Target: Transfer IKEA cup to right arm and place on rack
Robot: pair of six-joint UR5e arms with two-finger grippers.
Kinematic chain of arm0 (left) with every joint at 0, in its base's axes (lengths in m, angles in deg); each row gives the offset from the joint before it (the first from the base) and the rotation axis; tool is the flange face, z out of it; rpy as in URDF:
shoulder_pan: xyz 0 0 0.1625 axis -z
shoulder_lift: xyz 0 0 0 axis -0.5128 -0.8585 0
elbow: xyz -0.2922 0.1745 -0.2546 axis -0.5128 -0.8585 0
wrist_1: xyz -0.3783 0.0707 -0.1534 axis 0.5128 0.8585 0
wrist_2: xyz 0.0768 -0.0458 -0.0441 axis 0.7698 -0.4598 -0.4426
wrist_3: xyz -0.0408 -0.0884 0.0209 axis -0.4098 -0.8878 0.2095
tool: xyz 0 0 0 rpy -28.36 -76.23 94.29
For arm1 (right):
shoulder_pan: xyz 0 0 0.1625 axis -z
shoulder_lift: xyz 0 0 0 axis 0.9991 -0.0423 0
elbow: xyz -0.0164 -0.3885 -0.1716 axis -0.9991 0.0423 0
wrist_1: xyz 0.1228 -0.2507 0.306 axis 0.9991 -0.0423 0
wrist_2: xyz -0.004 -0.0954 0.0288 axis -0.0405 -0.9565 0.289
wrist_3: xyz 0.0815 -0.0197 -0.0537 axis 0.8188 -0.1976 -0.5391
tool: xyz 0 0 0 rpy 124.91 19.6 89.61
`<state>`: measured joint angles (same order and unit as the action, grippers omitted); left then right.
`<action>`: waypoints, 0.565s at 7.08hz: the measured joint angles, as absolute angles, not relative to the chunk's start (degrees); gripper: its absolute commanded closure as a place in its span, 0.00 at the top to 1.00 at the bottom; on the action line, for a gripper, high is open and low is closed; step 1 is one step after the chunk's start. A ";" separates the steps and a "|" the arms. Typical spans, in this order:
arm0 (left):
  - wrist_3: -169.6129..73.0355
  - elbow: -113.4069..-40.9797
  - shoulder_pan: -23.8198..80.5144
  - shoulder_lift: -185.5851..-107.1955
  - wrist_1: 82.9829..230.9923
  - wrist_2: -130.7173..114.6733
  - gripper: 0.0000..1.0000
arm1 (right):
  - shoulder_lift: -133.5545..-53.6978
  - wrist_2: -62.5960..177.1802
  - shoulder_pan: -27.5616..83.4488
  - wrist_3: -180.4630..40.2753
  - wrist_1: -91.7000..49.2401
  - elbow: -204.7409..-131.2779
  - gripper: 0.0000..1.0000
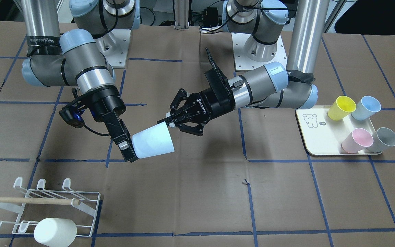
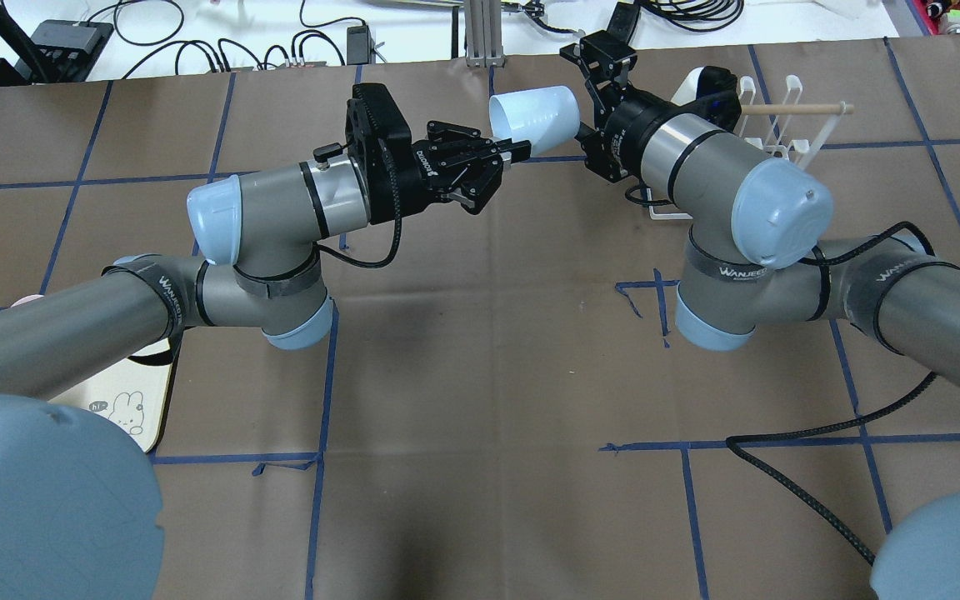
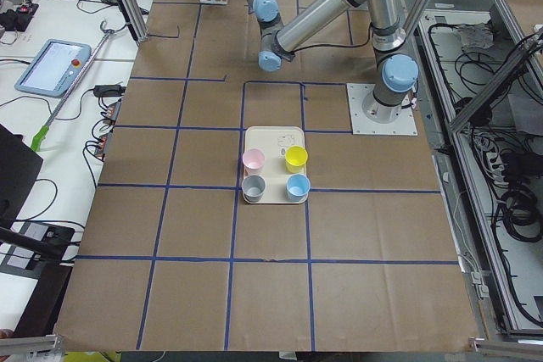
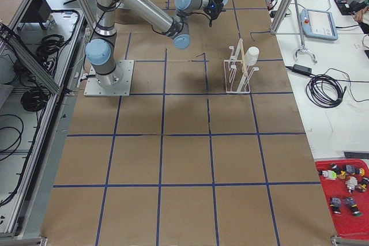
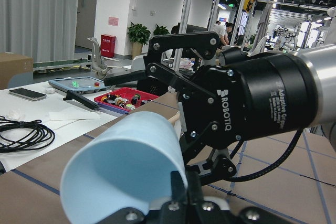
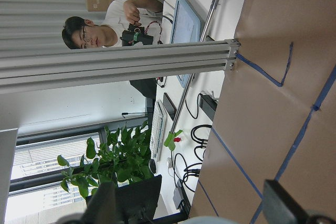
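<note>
Above the middle of the tabletop (image 1: 197, 192) I have the handover half made. The left arm (image 1: 262, 82) holds the cup (image 1: 153, 141) on its side in the air, its jaws pinched on the rim wall, and the right arm (image 1: 87, 75) has its jaws at the cup's closed end. My right wrist camera shows those jaws spread wide with only a sliver of cup between them, so I judge the right side has not yet taken hold. Next I'd want the right jaws to close squarely on the cup's body before the left ones let go. The cup tapers and looks smooth, so a grip too near the base could squeeze it out. After that comes a swing to the rack (image 1: 87, 195), which stands on the robot's right towards the operators' edge, with a dowel (image 1: 29, 200) across it and a white cup (image 1: 55, 231) already on it. On the robot's left a tray (image 1: 315, 137) carries a yellow cup (image 1: 341, 107), a blue cup (image 1: 365, 107), a pink cup (image 1: 357, 140) and a grey cup (image 1: 384, 140). Brown paper taped with a blue grid covers the tabletop. Around it I see aluminium framing (image 6: 131, 64), cables (image 4: 326, 90), a pendant (image 4: 320, 22) and a red bin (image 4: 346, 191) of small parts. In the right wrist view a person (image 6: 121, 22) sits at a desk beyond a plant (image 6: 110, 166).
</note>
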<state>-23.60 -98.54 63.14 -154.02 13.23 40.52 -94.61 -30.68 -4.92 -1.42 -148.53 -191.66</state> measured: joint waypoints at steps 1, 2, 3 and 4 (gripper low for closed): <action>-23.62 -98.55 63.16 -154.03 13.22 40.53 0.02 | -94.62 -30.68 -5.08 -1.30 -148.50 -191.66 1.00; -23.62 -98.55 63.19 -154.04 13.24 40.51 0.02 | -94.72 -30.66 -5.38 -1.21 -148.50 -191.70 1.00; -23.63 -98.55 63.19 -154.03 13.22 40.50 0.02 | -94.78 -30.62 -5.88 -1.16 -148.54 -191.83 1.00; -23.63 -98.55 63.19 -154.01 13.21 40.52 0.02 | -94.81 -30.58 -6.54 -1.11 -148.56 -191.98 1.00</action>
